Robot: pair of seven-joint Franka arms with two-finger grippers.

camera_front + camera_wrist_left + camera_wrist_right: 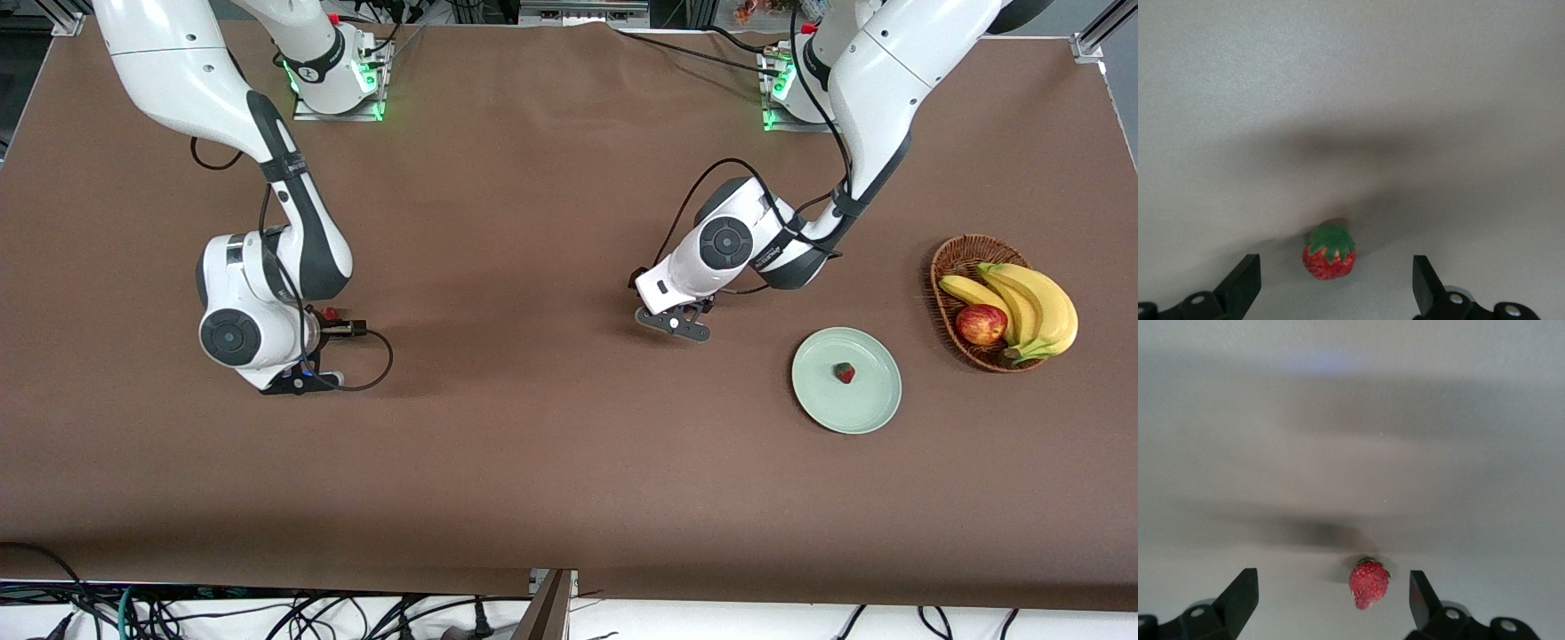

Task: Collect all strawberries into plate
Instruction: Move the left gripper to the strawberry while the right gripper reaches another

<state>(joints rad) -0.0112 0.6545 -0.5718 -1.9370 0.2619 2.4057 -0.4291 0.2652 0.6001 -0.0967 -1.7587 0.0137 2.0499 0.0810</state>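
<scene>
One strawberry (845, 372) lies on the pale green plate (867, 404), toward the left arm's end of the table. Another strawberry (1329, 252), green top showing, rests on the brown table between the wide-apart fingers of my open left gripper (1337, 283); in the front view this gripper (673, 322) hangs low near the table's middle and hides that berry. A third strawberry (1369, 584) lies between the fingers of my open right gripper (1331, 600), closer to one finger. The front view shows it (329, 313) peeking out beside the right gripper (316, 342).
A brown wicker basket (953, 258) with bananas (1031, 307) and an apple (981, 324) stands next to the plate, farther from the front camera, at the left arm's end. Cables trail from both wrists. Brown cloth covers the table.
</scene>
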